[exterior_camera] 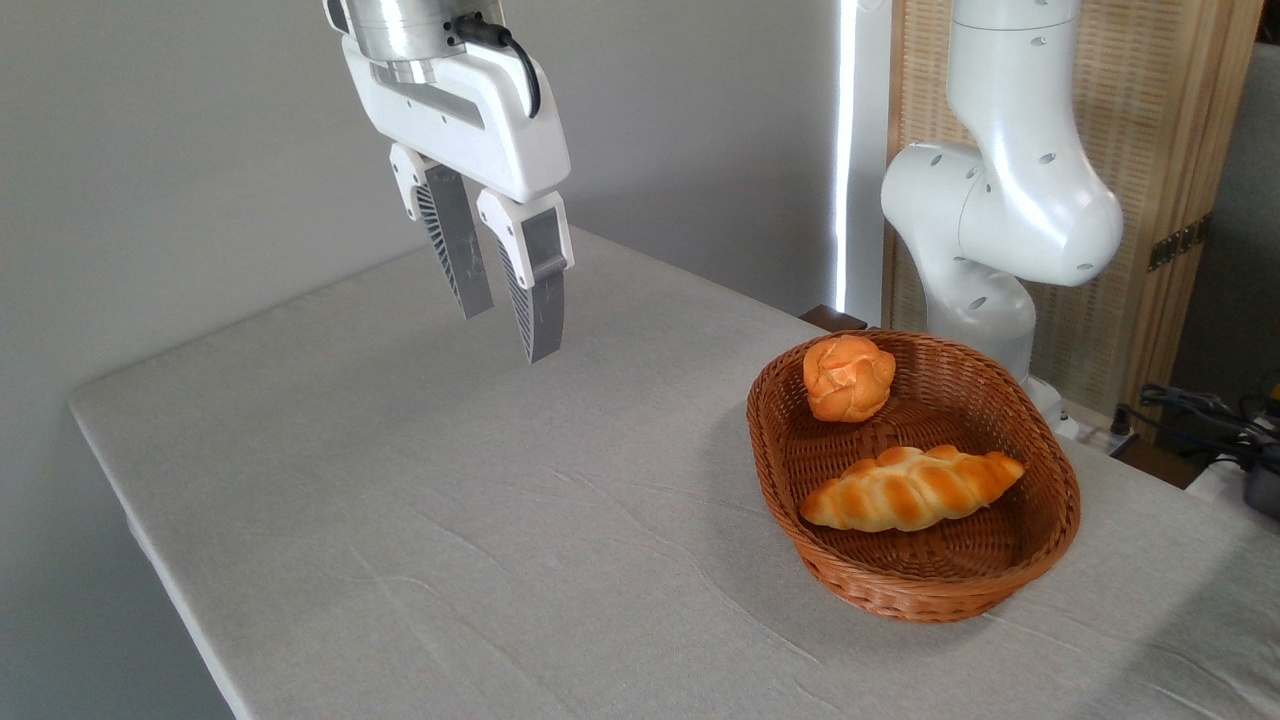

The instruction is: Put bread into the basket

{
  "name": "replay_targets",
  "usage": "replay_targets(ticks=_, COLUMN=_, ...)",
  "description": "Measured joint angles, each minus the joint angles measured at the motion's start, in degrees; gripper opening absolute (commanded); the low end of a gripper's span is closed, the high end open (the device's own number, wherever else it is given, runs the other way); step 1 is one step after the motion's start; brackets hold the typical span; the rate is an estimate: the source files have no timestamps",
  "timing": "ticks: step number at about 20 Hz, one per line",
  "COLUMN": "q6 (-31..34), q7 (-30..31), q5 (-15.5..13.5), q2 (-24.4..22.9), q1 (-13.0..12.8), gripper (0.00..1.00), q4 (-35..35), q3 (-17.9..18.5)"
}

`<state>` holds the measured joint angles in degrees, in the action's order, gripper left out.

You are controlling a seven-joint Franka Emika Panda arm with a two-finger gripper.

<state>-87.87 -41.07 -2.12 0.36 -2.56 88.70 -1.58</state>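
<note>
Golden-orange braided bread lies inside the wicker basket beside a round bun, looking light and soft, best gripped gently across its thick middle, while my gripper hangs empty, jaws fully open, well apart over the table.

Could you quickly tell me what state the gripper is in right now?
Gripper: open, holding nothing, raised above the table, apart from the braided loaf lying in the wicker basket.

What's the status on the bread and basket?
Gripper open, empty, high over the table's left side. Bread lying inside the basket, beside the round bun. Nothing in the way.
</note>
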Motion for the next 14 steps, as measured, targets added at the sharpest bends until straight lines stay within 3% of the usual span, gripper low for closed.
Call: replay_targets(ticks=14, q6=-0.36, q7=0.65, q5=0.09, q2=0.05, q1=0.02, gripper=1.00, q4=-0.13, q3=0.00)
